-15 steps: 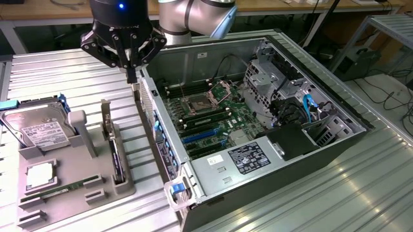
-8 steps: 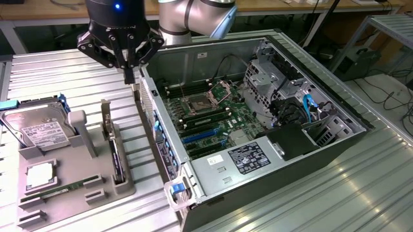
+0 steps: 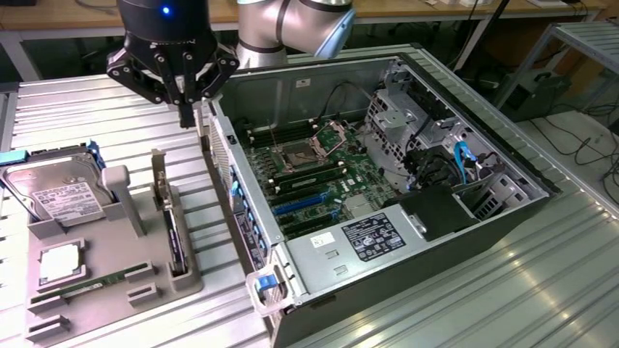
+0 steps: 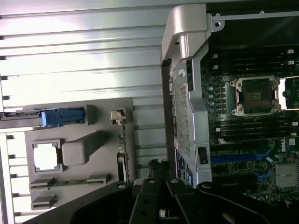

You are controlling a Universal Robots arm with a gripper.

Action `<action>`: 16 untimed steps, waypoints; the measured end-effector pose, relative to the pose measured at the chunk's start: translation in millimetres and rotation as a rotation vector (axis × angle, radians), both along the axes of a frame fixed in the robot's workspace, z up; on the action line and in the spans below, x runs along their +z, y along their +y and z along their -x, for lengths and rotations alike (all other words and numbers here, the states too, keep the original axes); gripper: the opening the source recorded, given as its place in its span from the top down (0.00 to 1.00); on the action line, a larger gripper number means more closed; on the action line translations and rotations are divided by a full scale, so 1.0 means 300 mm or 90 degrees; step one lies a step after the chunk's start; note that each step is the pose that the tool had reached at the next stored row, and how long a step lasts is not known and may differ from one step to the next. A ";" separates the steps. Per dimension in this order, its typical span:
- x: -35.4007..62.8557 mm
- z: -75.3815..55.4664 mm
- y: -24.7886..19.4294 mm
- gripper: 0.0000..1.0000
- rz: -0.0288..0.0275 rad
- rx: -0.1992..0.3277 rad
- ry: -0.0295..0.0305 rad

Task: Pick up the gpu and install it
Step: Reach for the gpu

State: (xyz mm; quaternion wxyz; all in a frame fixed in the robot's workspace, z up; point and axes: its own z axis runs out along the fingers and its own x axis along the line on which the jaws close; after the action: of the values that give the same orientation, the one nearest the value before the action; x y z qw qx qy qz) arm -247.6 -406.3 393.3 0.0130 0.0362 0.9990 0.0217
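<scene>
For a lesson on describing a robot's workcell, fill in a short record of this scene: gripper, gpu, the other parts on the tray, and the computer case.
gripper: shut, holding nothing, raised beside the case wall, apart from the gpu
gpu: standing on edge in a slot of the gray tray, not yet picked up
other tray parts: hard drive, CPU chip, memory stick
computer case: lying open, motherboard exposed
</scene>
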 end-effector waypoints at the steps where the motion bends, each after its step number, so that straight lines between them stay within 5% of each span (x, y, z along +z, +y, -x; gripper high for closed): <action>1: 0.000 0.003 0.000 0.89 0.0000 0.000 0.0000; 16: 0.000 0.046 -0.006 0.89 0.0000 0.000 0.0000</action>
State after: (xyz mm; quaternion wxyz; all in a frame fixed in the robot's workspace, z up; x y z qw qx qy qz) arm -261.4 -408.2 393.3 0.0130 0.0362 0.9990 0.0217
